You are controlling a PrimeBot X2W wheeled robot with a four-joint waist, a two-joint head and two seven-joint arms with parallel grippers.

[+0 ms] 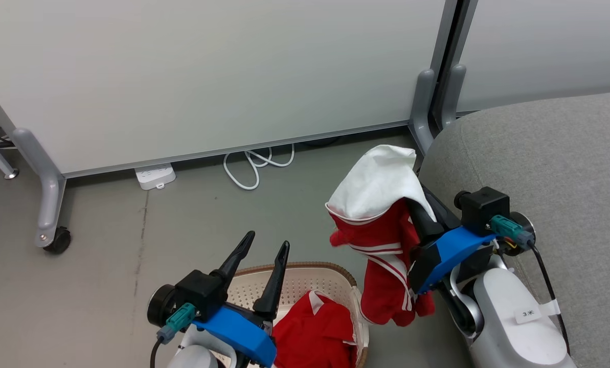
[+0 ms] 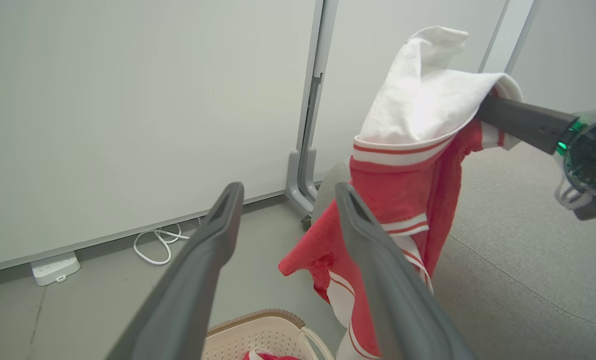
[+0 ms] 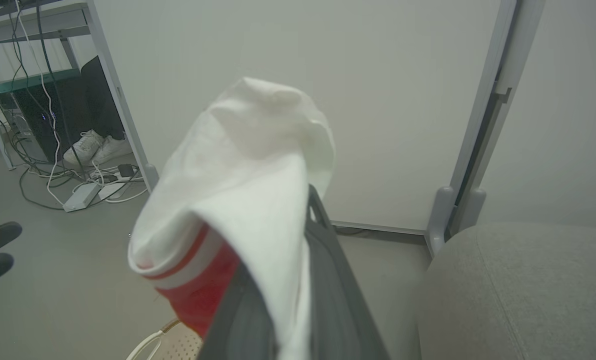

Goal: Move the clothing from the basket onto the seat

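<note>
My right gripper (image 1: 421, 210) is shut on the striped red-and-white clothing (image 1: 386, 240), which hangs in the air between the basket and the seat, its white panel draped over the fingers (image 3: 330, 280). In the left wrist view the same garment (image 2: 407, 165) dangles from the right gripper's finger (image 2: 522, 120). A red garment (image 1: 315, 332) with white trim lies in the cream basket (image 1: 305, 272) on the floor. Over the basket's left side my left gripper (image 1: 265, 246) stands open with nothing between its fingers (image 2: 208, 250). The grey seat (image 1: 540, 168) lies to the right.
A white partition on a wheeled foot (image 1: 49, 240) runs along the back, with grey posts (image 1: 432, 102) beside the seat's corner. A power strip (image 1: 155, 176) and a coiled white cable (image 1: 256, 163) lie on the floor. Far left are a desk frame, cables and shoes (image 3: 98, 146).
</note>
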